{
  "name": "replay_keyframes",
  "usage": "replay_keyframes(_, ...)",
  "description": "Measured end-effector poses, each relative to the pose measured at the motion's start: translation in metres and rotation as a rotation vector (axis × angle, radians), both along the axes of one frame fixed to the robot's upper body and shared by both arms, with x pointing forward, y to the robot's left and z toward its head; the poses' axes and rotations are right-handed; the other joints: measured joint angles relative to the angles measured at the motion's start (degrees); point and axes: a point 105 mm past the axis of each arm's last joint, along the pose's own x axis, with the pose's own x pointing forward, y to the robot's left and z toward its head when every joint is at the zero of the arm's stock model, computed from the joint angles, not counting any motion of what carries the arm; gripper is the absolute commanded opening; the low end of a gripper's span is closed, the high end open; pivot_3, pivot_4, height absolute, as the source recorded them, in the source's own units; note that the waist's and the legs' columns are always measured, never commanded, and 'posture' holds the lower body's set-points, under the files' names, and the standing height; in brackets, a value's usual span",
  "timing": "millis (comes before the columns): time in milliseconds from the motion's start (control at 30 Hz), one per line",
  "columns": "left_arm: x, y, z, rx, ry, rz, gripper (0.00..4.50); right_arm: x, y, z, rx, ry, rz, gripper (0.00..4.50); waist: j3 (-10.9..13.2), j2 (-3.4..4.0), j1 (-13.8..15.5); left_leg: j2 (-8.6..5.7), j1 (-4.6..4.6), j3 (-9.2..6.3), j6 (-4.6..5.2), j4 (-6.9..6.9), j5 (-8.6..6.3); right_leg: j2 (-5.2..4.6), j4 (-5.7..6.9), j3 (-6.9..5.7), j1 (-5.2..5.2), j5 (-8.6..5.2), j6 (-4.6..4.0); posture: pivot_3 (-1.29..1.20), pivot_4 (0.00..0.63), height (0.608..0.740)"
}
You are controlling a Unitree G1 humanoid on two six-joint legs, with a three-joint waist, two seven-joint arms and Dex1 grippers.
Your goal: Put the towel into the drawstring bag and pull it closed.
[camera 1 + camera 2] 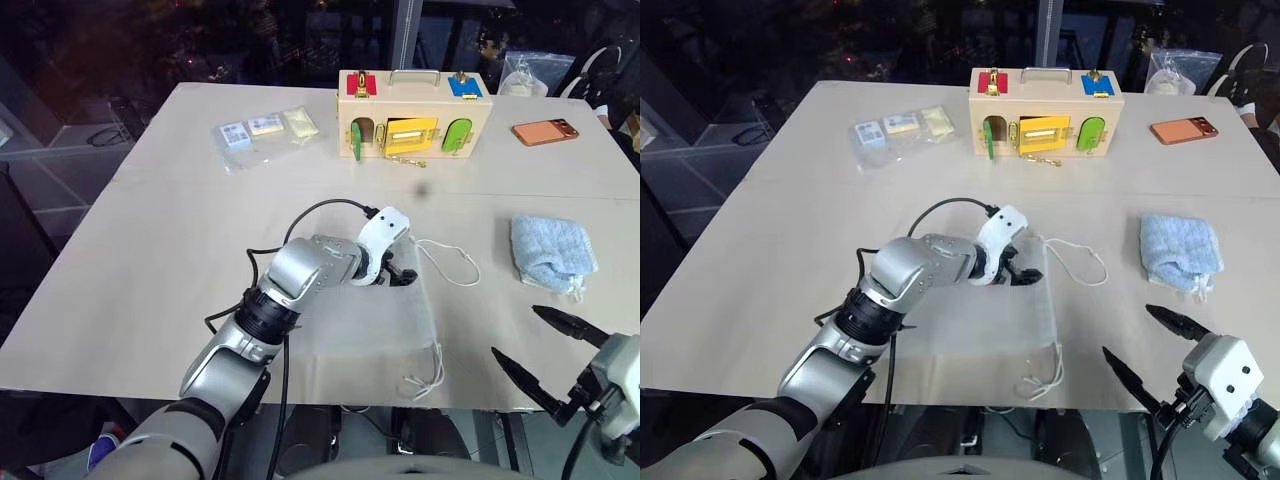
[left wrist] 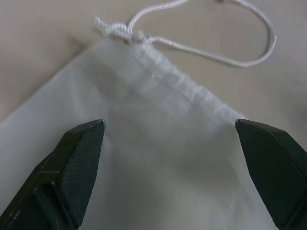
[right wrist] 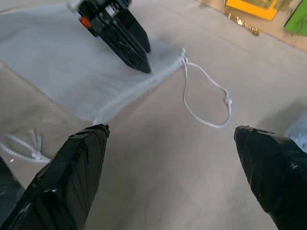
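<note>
The drawstring bag lies flat near the table's front edge, a sheer white pouch with its gathered mouth toward the right. One white cord loops out at the far corner and another cord at the near corner. My left gripper is open, pointing down, its tips at the bag's far mouth corner; whether they touch the fabric I cannot tell. The towel, light blue and fluffy, lies folded to the right, apart from the bag. My right gripper hangs open and empty near the front edge, below the towel.
A wooden latch box with coloured doors stands at the back. An orange phone lies to its right, a clear packet of cards to its left. A cable runs along my left arm.
</note>
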Motion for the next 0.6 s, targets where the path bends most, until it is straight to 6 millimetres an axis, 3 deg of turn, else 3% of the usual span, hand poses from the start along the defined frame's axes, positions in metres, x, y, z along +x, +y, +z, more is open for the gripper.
replay_keyframes(67,0.002,0.001,-0.002,0.004,-0.007,-0.005,2.81,0.000,0.001,0.001,-0.002,-0.005,0.000,4.50,-0.1,0.00,0.0,0.00,0.02,-0.04,0.02,0.04,-0.01,-0.19,0.00,-0.06,0.05,0.00,0.01,0.00,0.150,0.740)
replay_keyframes(100,0.003,0.004,-0.005,0.015,-0.026,-0.029,2.44,0.000,0.003,0.002,-0.002,-0.006,-0.004,4.50,-0.1,0.04,-0.1,0.00,0.02,-0.06,0.02,0.05,-0.02,-0.24,0.00,-0.10,0.05,0.00,0.01,0.00,0.150,0.740)
replay_keyframes(267,0.010,0.023,-0.006,-0.022,-0.079,-0.148,0.12,0.006,0.007,0.001,0.014,-0.009,-0.012,4.50,-0.2,0.09,-0.2,0.01,-0.03,-0.07,0.02,0.02,-0.03,-0.27,-0.01,-0.13,0.00,0.12,-0.23,0.00,0.150,0.740)
replay_keyframes(367,0.016,0.040,-0.006,-0.042,-0.093,-0.256,0.02,0.010,0.010,0.003,0.023,-0.024,-0.012,4.50,-0.2,0.06,-0.3,0.00,-0.12,-0.05,0.03,0.00,-0.03,-0.25,-0.01,-0.13,-0.11,0.12,-0.23,0.00,0.150,0.740)
replay_keyframes(467,0.035,0.073,0.007,-0.034,-0.166,-0.362,0.02,0.014,0.015,0.005,0.036,-0.038,-0.004,4.50,0.0,0.02,-0.3,0.00,-0.22,0.00,0.04,0.01,-0.03,-0.12,-0.01,-0.14,-0.22,0.12,-0.23,0.00,0.150,0.740)
replay_keyframes(600,0.066,0.106,0.054,0.053,-0.327,-0.494,0.02,0.020,0.023,0.009,0.045,-0.060,0.025,4.50,0.1,-0.17,0.1,-0.04,-0.72,-0.03,0.20,0.27,-0.11,0.13,-0.01,-0.32,-0.51,0.13,-0.21,0.00,0.150,0.740)
